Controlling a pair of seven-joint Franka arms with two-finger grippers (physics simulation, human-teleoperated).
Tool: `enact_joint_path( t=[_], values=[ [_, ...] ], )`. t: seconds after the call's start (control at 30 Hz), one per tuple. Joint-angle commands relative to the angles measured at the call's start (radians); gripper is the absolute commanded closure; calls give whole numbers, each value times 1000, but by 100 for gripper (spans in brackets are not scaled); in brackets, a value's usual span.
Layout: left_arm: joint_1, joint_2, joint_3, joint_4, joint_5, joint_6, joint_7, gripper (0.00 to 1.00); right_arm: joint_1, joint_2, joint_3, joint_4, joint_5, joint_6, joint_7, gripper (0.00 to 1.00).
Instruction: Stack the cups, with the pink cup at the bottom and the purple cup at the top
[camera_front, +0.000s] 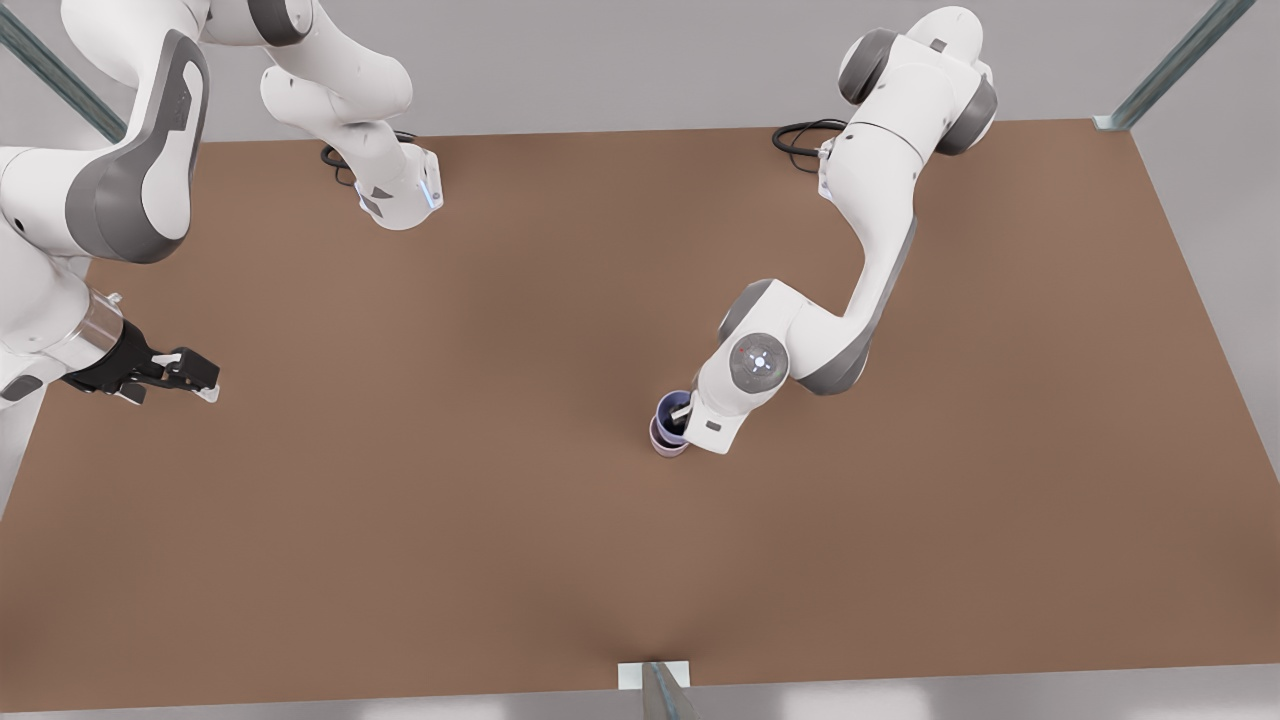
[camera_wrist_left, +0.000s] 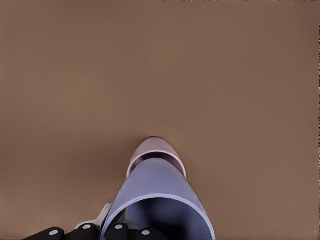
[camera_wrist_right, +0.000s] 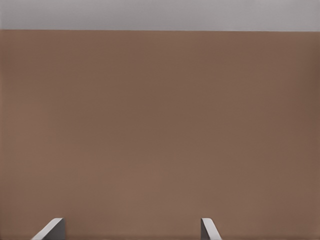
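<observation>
The purple cup (camera_front: 671, 407) is held above the pink cup (camera_front: 664, 440) near the middle of the brown table (camera_front: 450, 480). In the left wrist view the purple cup (camera_wrist_left: 157, 185) hangs above the pink cup's rim (camera_wrist_left: 155, 146). My left gripper (camera_front: 684, 416), on the arm at the front view's right, reaches down onto the purple cup's rim. It is shut on the wall, one finger inside and one (camera_wrist_left: 104, 218) outside. My right gripper (camera_front: 203, 385) waits open above the table edge at the front view's left, its fingertips (camera_wrist_right: 50, 230) wide apart over bare table.
Black cables (camera_front: 805, 135) lie by the arm bases at the table's far edge. Metal frame posts (camera_front: 1170, 65) stand at the corners, and a bracket (camera_front: 655, 678) sits at the near edge.
</observation>
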Motion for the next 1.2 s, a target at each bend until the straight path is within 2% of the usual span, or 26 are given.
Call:
enact_joint_path(
  t=[0.0,0.67,0.73,0.77,1.07,1.13,1.17],
  values=[
    [0,1,0,1,-3,23,-97,79,0,-1,-1,2,2,0,-12,0],
    [-14,26,-2,-7,6,25,-94,79,0,-1,-1,0,0,7,-12,0],
    [-14,30,-2,-7,5,25,-86,53,0,-1,-1,0,0,7,-12,0],
    [-14,32,-2,-7,5,25,-84,49,0,-1,-1,0,0,7,-12,0],
    [-14,33,-2,-4,5,25,-80,46,0,-1,-1,0,2,7,-12,0],
    [-14,29,-2,-1,6,22,-81,40,0,-1,-1,0,0,9,-12,0],
    [-14,24,0,-1,21,17,-83,29,0,-1,-1,0,0,9,-12,0]
  ],
)
